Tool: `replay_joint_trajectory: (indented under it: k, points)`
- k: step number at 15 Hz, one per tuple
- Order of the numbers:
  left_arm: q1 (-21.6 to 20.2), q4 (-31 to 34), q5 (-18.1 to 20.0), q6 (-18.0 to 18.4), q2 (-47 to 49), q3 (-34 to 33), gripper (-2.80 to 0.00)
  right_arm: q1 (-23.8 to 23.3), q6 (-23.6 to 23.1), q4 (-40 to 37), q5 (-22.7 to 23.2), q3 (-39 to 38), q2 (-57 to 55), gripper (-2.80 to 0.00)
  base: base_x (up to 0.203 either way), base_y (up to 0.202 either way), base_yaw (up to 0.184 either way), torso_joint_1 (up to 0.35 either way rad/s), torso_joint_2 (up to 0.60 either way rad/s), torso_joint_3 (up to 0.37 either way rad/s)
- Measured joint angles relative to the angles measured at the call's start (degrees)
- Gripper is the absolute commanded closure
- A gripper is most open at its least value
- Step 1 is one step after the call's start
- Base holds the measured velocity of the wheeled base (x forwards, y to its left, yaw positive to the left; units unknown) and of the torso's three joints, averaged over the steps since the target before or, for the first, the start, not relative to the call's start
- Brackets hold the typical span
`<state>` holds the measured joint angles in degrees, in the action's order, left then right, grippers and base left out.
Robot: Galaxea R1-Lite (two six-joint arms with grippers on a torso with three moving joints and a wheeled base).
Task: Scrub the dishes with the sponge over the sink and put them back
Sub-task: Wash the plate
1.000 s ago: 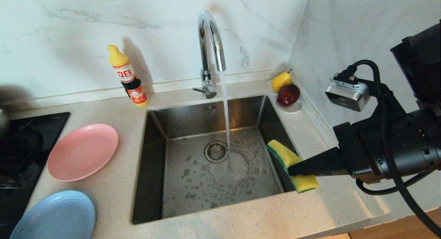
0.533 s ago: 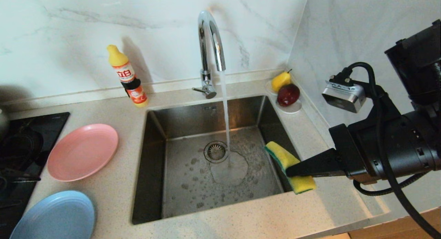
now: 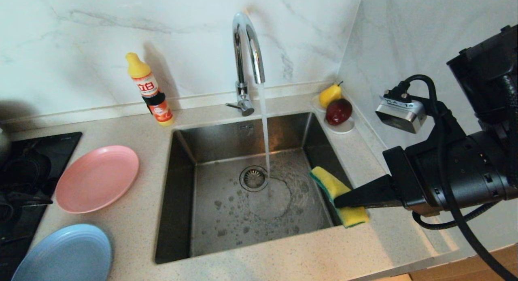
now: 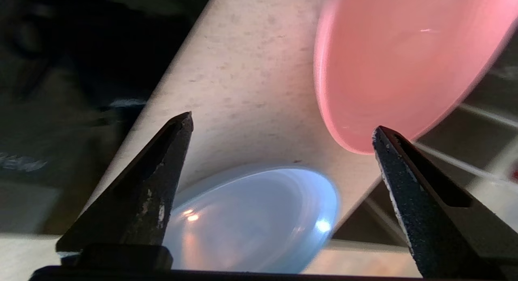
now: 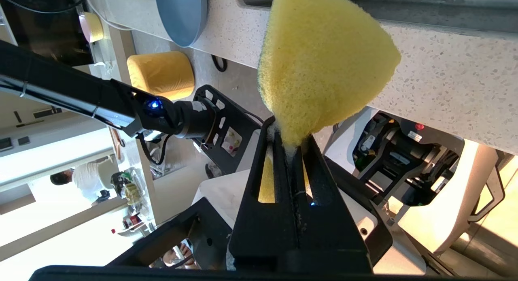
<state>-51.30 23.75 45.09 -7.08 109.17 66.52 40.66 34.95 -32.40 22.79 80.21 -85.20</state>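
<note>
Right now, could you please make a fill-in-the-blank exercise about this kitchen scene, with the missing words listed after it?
1. The right gripper is shut on the yellow ____.
2. Water runs from the tap into the ____.
3. On the counter, the pink plate lies beside a light-____ plate.
4. The left gripper, beside both plates, has its jaws ____.

Missing words: sponge; sink; blue; open

My speckled beige countertop [image 3: 283,260] carries a pink plate [image 3: 97,178] and a light-blue plate [image 3: 64,254] left of the sink — a soap bottle [image 3: 149,90] and fruit saucer [image 3: 344,127] behind
</note>
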Motion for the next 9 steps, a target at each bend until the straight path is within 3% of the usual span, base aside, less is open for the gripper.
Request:
replay_joint_trajectory:
  k: [3,9]
  points:
    - [0.00,-3.73,2.60,-0.52,0.99,-1.99,-2.80,0.02,0.00,-0.01,0.01,-0.06,0.12,0.00,0.000,0.000,0.000,0.000,0.00,0.000]
    - [0.94,-9.13,2.93,-3.86,1.48,-2.55,-2.80,-0.06,0.00,-0.04,0.01,-0.87,0.45,0.00,0.000,0.000,0.000,0.000,0.00,0.000]
